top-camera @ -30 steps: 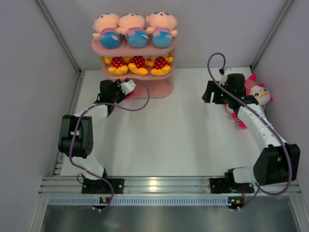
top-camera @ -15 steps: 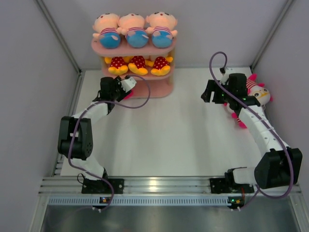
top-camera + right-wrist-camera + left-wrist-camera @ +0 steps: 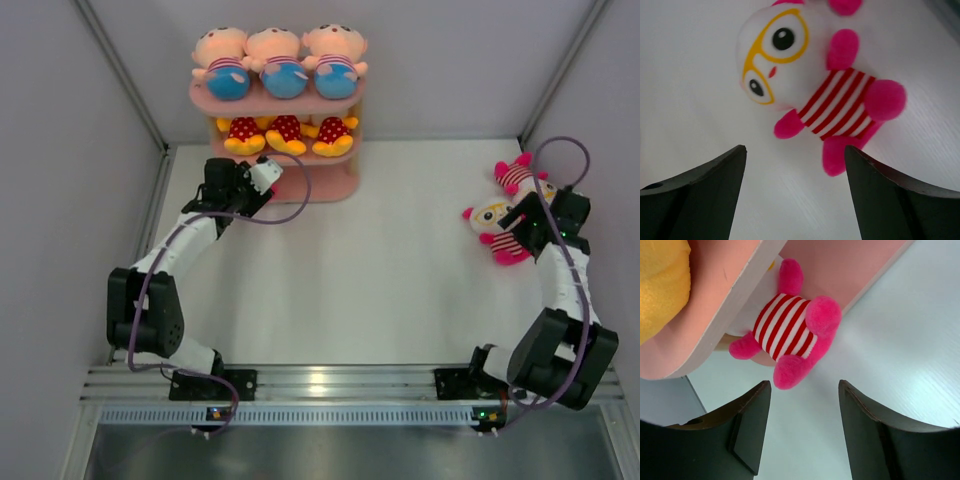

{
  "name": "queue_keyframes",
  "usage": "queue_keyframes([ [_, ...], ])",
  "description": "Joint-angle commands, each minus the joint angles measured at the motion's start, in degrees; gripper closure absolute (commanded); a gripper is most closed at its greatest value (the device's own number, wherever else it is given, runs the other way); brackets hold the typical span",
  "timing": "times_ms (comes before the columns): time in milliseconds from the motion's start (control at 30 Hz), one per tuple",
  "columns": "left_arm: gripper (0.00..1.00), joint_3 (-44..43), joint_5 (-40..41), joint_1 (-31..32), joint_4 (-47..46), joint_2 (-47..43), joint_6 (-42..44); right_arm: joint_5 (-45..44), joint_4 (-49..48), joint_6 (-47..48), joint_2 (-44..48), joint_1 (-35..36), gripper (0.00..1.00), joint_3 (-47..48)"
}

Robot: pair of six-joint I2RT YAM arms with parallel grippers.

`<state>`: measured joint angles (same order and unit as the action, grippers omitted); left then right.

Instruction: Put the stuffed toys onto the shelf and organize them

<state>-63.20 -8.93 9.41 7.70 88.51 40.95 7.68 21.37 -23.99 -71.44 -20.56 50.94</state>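
Note:
The pink shelf (image 3: 275, 103) stands at the back with three peach-headed stuffed toys (image 3: 284, 62) on its top board and three yellow-orange red-dotted ones (image 3: 286, 135) on the middle board. A pink-striped toy (image 3: 790, 332) lies on the bottom board (image 3: 850, 265), under the middle board (image 3: 730, 305). My left gripper (image 3: 804, 385) is open just short of that toy's foot, holding nothing; from above it (image 3: 255, 190) sits at the shelf's lower left. On the table at the right lie a white-faced toy (image 3: 810, 85) (image 3: 495, 228) and another (image 3: 518, 175). My right gripper (image 3: 795, 148) (image 3: 522, 218) hovers open over the nearer one.
Grey walls close in the white table (image 3: 380, 280) on the left, back and right. The right wall runs close behind the two toys on the table. A purple cable (image 3: 565, 150) loops above the right wrist.
My right arm has swung further out to the right, uncovering the two toys there. My left arm has drawn back and up a little from the shelf.

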Motion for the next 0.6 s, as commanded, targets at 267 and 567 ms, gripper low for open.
queue_keyframes([
  [267,0.38,-2.1,0.8,3.9,15.3,-10.5,-4.4,-7.1,-0.8,-5.5,10.5,-12.3,0.2,-5.8],
  [567,0.38,1.7,1.3,5.2,22.1,-18.3,-6.8,2.5,-13.0,-6.0,-1.7,-13.4,0.23,-8.2],
])
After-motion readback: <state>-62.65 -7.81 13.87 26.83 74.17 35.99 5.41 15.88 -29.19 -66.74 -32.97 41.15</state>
